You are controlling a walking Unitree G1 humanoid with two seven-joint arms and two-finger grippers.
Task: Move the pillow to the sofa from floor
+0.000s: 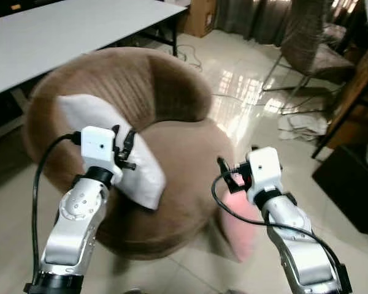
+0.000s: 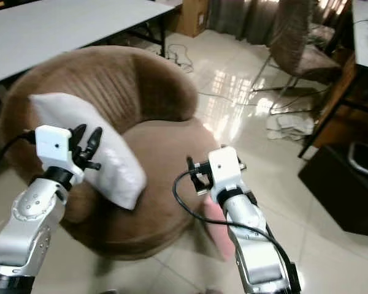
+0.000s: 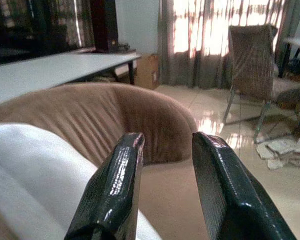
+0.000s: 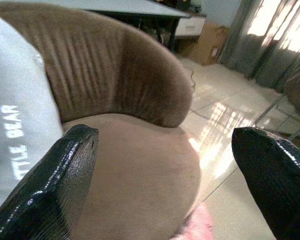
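Floor (image 1: pixel 245 92) of glossy pale tile lies open to the robot's right of the sofa, running back to a wicker chair (image 1: pixel 310 43) and curtains (image 2: pixel 245 15). A white table (image 1: pixel 61 33) closes off the far left, just behind the sofa's back.

Sofa (image 1: pixel 172 153): round, brown, with a high curved back and a bare seat toward the robot's right. Its front edge sits close below both arms.

White pillow (image 2: pixel 104 147): lies on the sofa, leaning on the left armrest and back. Its long axis runs from the upper left down toward the seat front, lower corner hanging near the seat edge. Printed lettering on it shows in the right wrist view, partly cut off.

Pink pillow (image 1: pixel 242 229): on the floor against the sofa's front right side, partly hidden behind the right gripper and arm.

Left gripper (image 1: pixel 124 147): held over the white pillow, fingers (image 3: pixel 110 195) a narrow gap apart, nothing between them.

Right gripper (image 1: pixel 227 174): held above the sofa's front edge, near the pink pillow, fingers (image 4: pixel 50 190) spread wide and empty.
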